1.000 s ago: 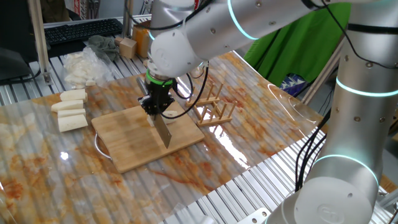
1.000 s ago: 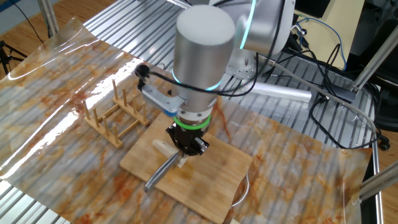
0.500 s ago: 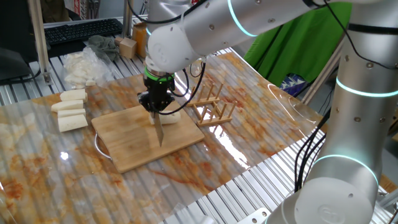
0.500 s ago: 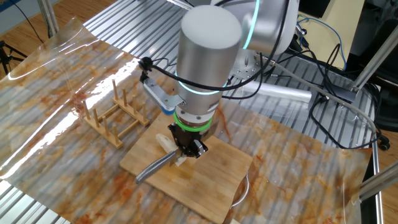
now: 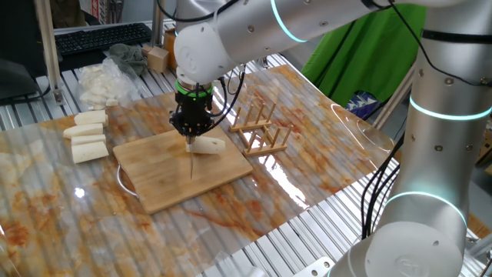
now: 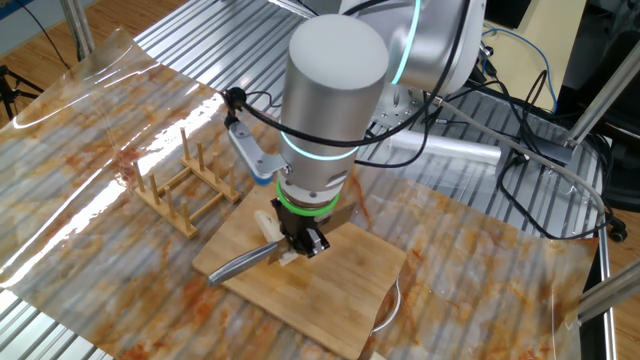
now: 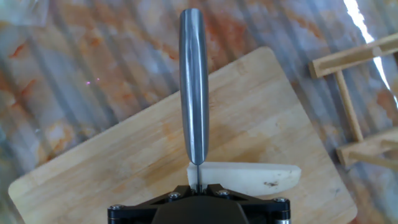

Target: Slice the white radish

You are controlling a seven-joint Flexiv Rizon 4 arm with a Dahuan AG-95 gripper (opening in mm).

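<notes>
Wrist has rolled since the earlier frame, swinging the knife blade round; hand hasn't shifted. Gripper is clamped on the knife blade, pointing down. White radish lies on the cutting board directly under the gripper, long axis across the blade, tapered end toward the wooden rack. Blade-to-radish contact is visible in the wrist view, just above the gripper.
</notes>
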